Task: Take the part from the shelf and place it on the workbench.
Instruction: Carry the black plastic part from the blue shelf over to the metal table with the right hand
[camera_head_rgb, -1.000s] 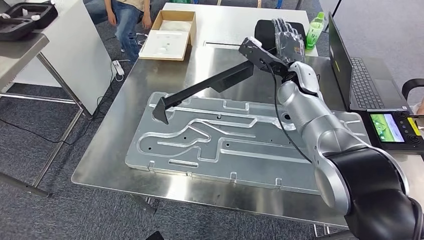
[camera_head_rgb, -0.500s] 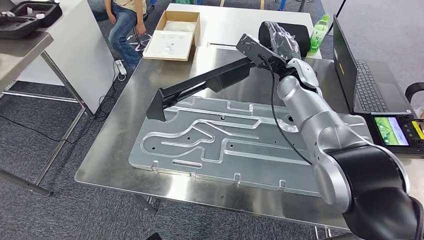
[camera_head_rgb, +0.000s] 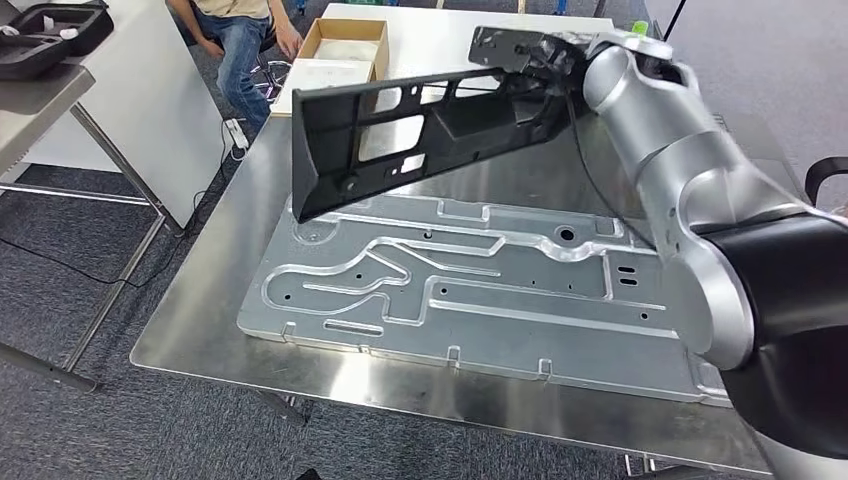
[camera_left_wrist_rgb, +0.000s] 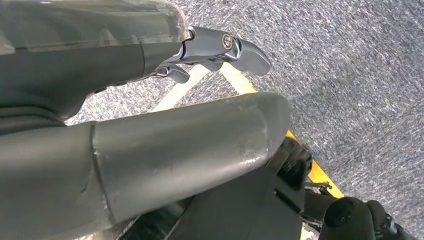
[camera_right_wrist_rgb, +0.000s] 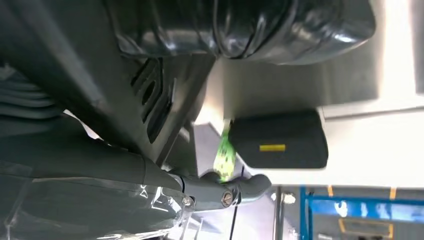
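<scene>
The part (camera_head_rgb: 420, 130) is a long black plastic frame with cut-out windows. My right hand (camera_head_rgb: 545, 55) grips it at its far right end. It hangs tilted above the workbench (camera_head_rgb: 200, 330), broad face toward me, left end lowest and just over the corner of a large silver grooved plate (camera_head_rgb: 470, 290). In the right wrist view the part (camera_right_wrist_rgb: 75, 65) lies against my right hand (camera_right_wrist_rgb: 100, 190), its thumb (camera_right_wrist_rgb: 220, 187) on the outer side. My left hand (camera_left_wrist_rgb: 175, 155) hangs over grey carpet, fingers apart, holding nothing.
An open cardboard box (camera_head_rgb: 345, 50) sits at the workbench's far edge, with a seated person (camera_head_rgb: 235, 30) behind it. A black case (camera_right_wrist_rgb: 277, 140) and a green bottle (camera_right_wrist_rgb: 225, 152) stand at the far right. A side table (camera_head_rgb: 60, 90) carries a black tray at left.
My right arm has turned the part above the plate, so its broad face now shows instead of its thin edge. The head camera has shifted slightly.
</scene>
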